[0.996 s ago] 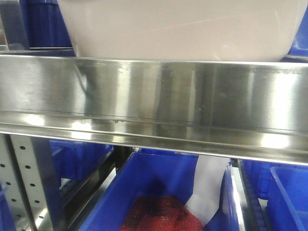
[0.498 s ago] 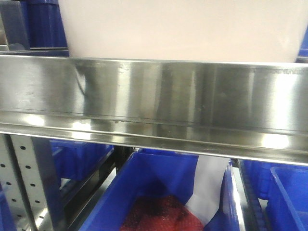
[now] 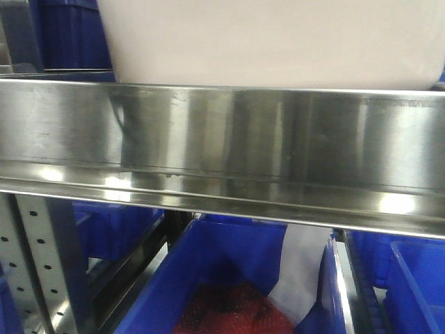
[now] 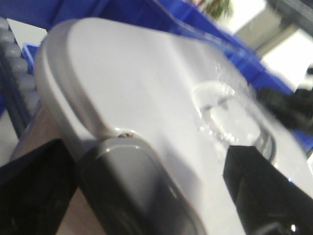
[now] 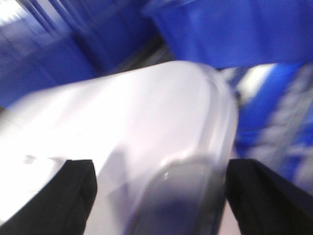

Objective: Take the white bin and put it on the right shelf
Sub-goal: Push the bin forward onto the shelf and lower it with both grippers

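The white bin [image 3: 278,42] fills the top of the front view, its base hidden behind the front lip of the shelf [image 3: 222,132]. In the left wrist view its glossy lid [image 4: 146,88] runs away from me. The grey handle [image 4: 132,186] lies between the two black fingers of my left gripper [image 4: 146,196], which is shut on the bin's end. The right wrist view is blurred. It shows the bin's other end [image 5: 122,112], where my right gripper [image 5: 159,196] is clamped around a second grey handle [image 5: 186,200].
Below the shelf stands a blue crate [image 3: 229,250] holding red mesh [image 3: 229,313] and a white sheet [image 3: 302,271]. More blue crates sit at the right [image 3: 410,278] and behind the bin [image 3: 69,35]. A perforated upright [image 3: 35,264] is at the lower left.
The bin has risen a little behind the shelf lip, showing its rounded bottom corners. The bin has then slid a little to the right.
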